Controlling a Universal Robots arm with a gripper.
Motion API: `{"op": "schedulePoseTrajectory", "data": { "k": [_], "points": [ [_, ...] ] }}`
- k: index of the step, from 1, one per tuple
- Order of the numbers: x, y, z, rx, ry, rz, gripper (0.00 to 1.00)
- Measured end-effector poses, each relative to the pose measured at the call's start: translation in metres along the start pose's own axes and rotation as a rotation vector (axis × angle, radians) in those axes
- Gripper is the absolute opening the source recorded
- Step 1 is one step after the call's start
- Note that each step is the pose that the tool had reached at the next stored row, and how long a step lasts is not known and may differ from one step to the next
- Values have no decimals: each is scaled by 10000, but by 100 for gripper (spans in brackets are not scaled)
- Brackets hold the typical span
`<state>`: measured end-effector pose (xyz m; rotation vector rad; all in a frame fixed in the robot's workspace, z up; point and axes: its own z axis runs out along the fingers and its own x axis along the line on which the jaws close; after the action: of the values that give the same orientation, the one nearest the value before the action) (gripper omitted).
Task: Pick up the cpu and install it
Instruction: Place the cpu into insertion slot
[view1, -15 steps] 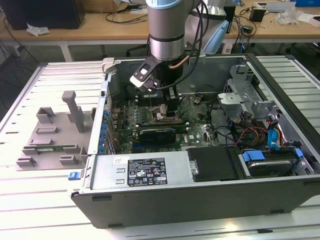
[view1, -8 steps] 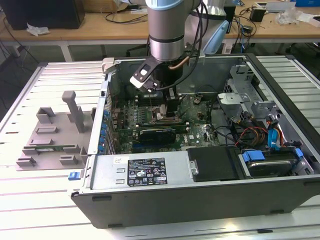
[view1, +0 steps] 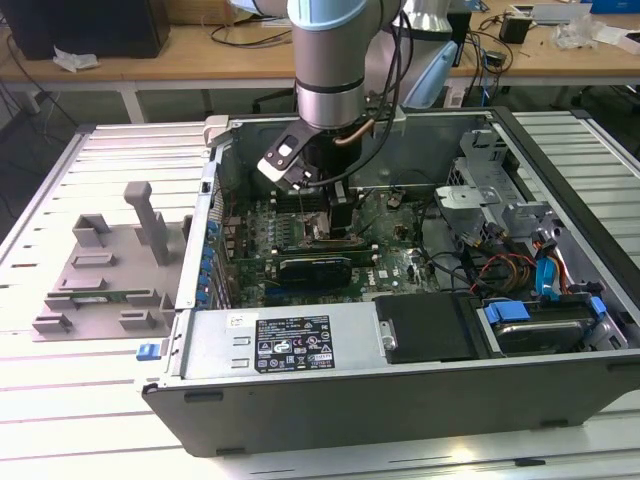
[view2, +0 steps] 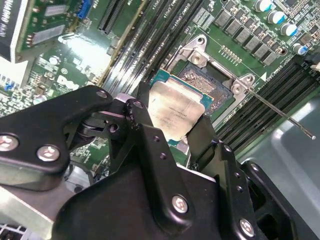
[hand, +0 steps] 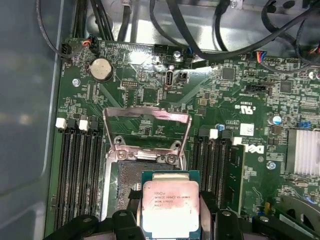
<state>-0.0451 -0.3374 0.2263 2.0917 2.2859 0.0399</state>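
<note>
The cpu (view2: 175, 110) (hand: 171, 205) is a small square chip with a pale silver top. My gripper (view2: 172, 134) (hand: 172, 224) is shut on it, one black finger (view2: 139, 122) against each of two opposite edges. The chip hangs just above the dark socket (hand: 129, 182) (view2: 202, 80) on the green motherboard (hand: 150, 90), shifted partly off the socket's square. The socket's metal frame (hand: 146, 117) stands swung open behind it. In the exterior view the gripper (view1: 335, 218) reaches down into the open computer case over the board.
Memory slots (hand: 80, 165) flank the socket on both sides. An upright green card (view1: 315, 268) stands in front of the socket. Cables (view1: 490, 265) and a drive (view1: 540, 335) fill the case's right side. A grey fixture (view1: 105, 270) lies on the table at the exterior view's left.
</note>
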Motion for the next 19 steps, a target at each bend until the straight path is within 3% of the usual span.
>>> {"op": "schedulePoseTrajectory", "data": {
  "k": [5, 14, 19],
  "points": [
    [84, -4, 74, 2, 0, 0, 55],
    [123, -31, 158, 7, -10, 398, 55],
    [179, -62, 189, 8, -16, 535, 55]
  ]
}}
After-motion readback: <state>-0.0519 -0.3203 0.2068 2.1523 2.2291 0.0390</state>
